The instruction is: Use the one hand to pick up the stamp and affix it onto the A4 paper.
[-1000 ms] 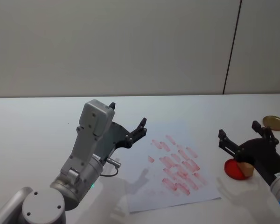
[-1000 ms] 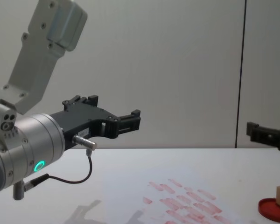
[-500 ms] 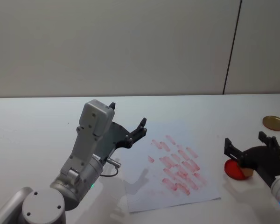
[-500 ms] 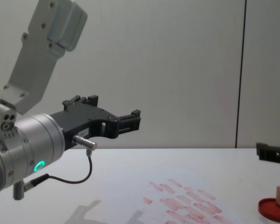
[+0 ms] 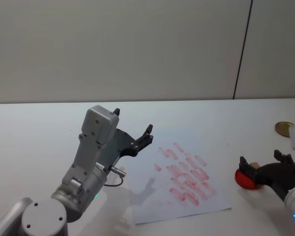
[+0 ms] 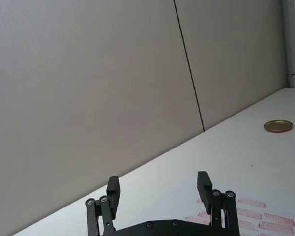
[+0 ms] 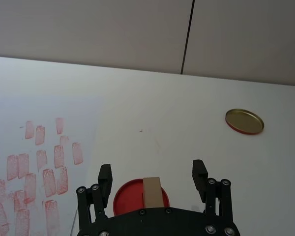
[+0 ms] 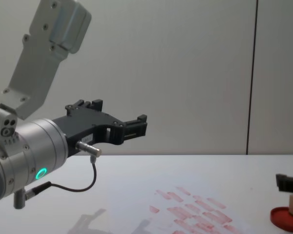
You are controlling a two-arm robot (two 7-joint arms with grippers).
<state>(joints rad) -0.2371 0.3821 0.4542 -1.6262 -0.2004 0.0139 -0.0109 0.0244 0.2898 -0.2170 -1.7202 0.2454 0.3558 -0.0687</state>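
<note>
Right gripper (image 7: 152,170) is low over the white counter (image 5: 39,128) at my right side, its black fingers spread wide, holding nothing. The small tan wooden block stamp (image 7: 153,192) sits between those fingers in the right wrist view, close to the palm and not touching either one as far as I can tell. It stands on the flat round red ink pad (image 7: 125,196), a little to one side of the pad's middle.

I judge this to be the grasp step: I am lined up on the stamp but have not yet closed on it. Next I would want the fingers squarely on the block's two opposite sides before squeezing, then a straight lift so the pad is not dragged along. After that comes a carry toward the white A4 sheet (image 5: 157,201), which lies just beside the pad toward the robot's left. Rows of pink-red rectangular marks crowd its middle, so I would aim for a bare patch near its edge.

My left gripper (image 6: 159,183) hangs parked above the counter on the far side of the sheet, fingers wide apart; it overhangs that corner and I would keep clear of it. A round gold lid (image 7: 244,121) lies well apart, out of the way.
</note>
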